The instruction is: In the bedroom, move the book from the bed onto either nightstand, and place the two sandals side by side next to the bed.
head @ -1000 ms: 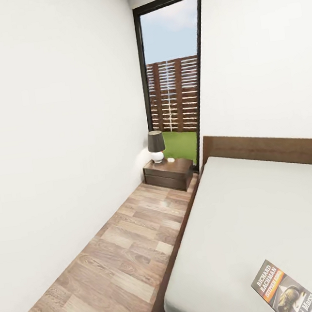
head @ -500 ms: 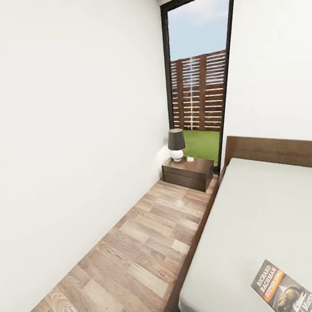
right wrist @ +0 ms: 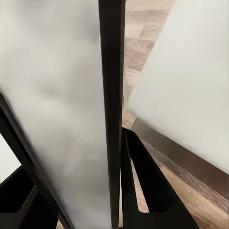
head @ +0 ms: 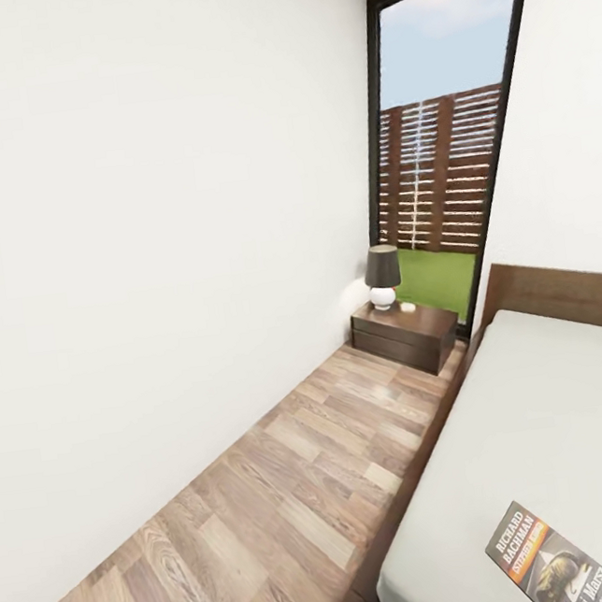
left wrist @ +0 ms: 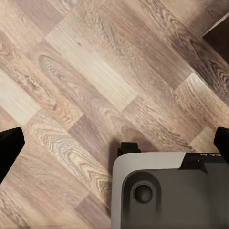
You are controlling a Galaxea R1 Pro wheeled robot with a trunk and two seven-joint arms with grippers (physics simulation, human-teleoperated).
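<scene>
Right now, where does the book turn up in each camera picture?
Head view: the book at lower right, over the bed.
Right wrist view: a dark edge-on strip between the end effector's fingers.
Left wrist view: floor planks, a grey robot part.
Shared landmark: the wood-plank floor.

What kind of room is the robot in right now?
A bedroom, most likely: a bed with a wooden headboard, a nightstand carrying a lamp beside it, and a tall window onto a fenced lawn.

Book (head: 551, 560) in right gripper; lamp (head: 382, 276) on nightstand (head: 406, 335); wood-plank floor (head: 270, 512).
</scene>
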